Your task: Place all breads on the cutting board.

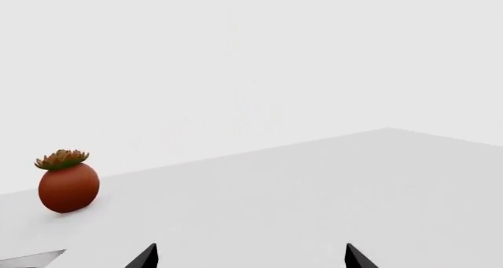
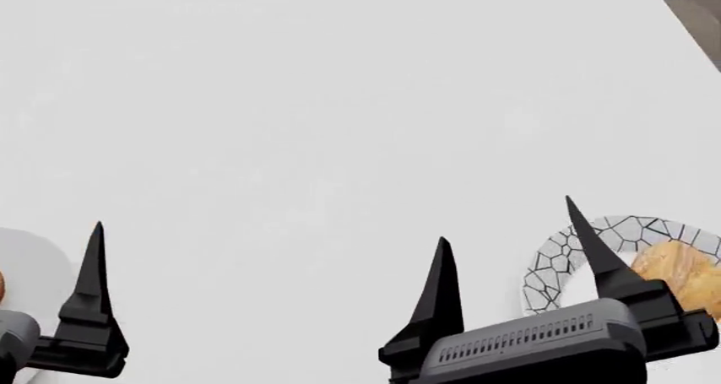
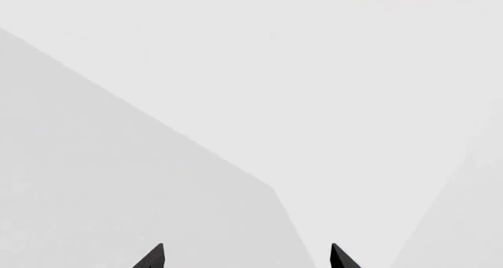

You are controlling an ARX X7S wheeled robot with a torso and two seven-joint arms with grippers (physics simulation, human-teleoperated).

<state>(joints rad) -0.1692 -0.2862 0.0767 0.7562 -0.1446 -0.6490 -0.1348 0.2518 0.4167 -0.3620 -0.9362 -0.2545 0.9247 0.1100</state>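
1. Only the head view shows the golden-tan bread point(image 2: 680, 276); it lies on the white plate with black mosaic rim point(image 2: 549, 270), at the right, partly behind the right end effector point(image 2: 507, 224).
2. Only the left wrist view shows a red pot with a succulent point(image 1: 68, 182) on the white bench point(image 1: 314, 185).
3. The right end effector is released and empty; so is the left end effector point(image 1: 250, 251).
4. No view shows the cutting board.

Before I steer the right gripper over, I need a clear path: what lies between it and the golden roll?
In the head view, only the mosaic-rimmed plate's rim lies between the right gripper and the golden roll, which sits on it.
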